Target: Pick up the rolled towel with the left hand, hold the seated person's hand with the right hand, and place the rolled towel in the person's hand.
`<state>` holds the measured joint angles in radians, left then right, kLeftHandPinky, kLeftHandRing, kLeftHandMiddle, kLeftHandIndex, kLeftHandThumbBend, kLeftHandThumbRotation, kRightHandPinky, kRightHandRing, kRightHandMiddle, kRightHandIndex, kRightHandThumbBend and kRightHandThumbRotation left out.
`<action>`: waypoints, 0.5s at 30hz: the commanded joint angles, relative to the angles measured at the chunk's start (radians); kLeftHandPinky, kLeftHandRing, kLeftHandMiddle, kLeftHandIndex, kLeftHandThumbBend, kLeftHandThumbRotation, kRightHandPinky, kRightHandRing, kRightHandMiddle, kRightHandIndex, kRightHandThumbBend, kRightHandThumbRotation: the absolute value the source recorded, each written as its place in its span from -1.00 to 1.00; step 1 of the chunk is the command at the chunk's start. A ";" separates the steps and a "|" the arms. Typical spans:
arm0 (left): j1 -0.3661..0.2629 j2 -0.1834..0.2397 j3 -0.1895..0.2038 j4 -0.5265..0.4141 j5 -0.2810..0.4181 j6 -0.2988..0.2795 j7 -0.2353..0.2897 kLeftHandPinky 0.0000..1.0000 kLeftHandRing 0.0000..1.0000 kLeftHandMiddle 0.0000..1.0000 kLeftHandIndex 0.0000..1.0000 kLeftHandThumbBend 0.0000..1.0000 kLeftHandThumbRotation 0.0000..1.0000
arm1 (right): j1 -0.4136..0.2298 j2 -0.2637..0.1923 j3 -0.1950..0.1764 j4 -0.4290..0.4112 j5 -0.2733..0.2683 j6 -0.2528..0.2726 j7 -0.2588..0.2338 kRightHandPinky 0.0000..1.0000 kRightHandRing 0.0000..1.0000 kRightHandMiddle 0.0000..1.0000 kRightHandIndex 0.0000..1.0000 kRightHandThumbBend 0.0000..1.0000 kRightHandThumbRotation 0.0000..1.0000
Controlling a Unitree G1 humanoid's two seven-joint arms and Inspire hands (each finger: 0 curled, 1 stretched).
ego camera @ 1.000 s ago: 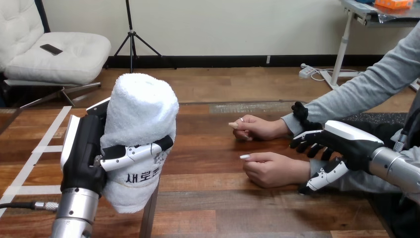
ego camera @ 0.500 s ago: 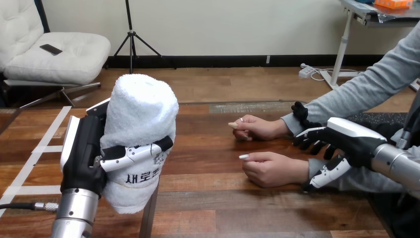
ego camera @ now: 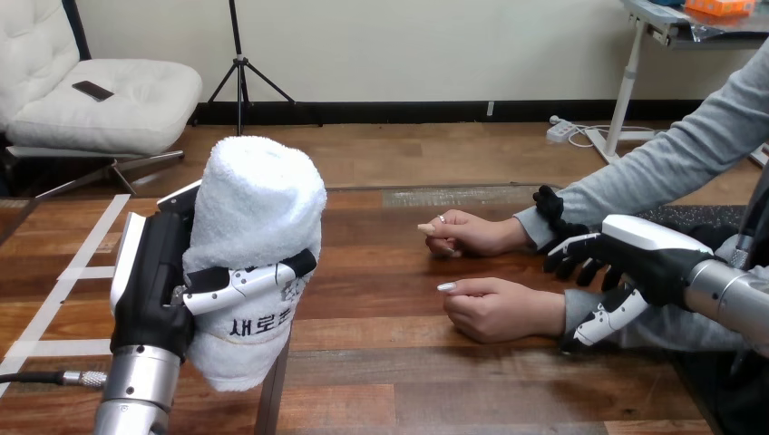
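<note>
rolled towel (ego camera: 258,213) stands upright, clasped in the left hand (ego camera: 152,288), at 9 o'clock from the person's nearer hand (ego camera: 497,310)

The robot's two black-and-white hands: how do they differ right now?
The left hand has its fingers curled round a white rolled towel, which stands roughly upright; the right hand holds nothing, its fingers and thumb spread open. The left hand is at the view's left, away from the person; the right hand is at the person's grey-sleeved forearm, fingers on its far side and thumb on its near side. Both hands are black with white shells.
</note>
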<state>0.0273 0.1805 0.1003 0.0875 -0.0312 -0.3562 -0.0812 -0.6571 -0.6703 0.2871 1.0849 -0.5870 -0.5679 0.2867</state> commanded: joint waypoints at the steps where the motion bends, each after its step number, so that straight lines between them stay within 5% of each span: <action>1: -0.040 0.001 0.023 -0.029 -0.005 -0.024 0.013 -0.43 -0.33 -0.23 -0.21 0.21 -1.00 | -0.086 -0.021 0.016 0.013 -0.010 -0.009 -0.032 0.24 0.46 0.55 0.57 1.00 -0.35; 15: -0.037 0.005 0.023 -0.031 -0.001 -0.022 0.019 -0.40 -0.31 -0.22 -0.20 0.21 -1.00 | -0.082 -0.018 0.038 0.032 -0.019 -0.025 -0.055 0.22 0.42 0.51 0.53 1.00 -0.42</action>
<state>0.0338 0.1805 0.1031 0.0874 -0.0303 -0.3562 -0.0701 -0.6570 -0.6703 0.3231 1.1184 -0.6078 -0.5714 0.2691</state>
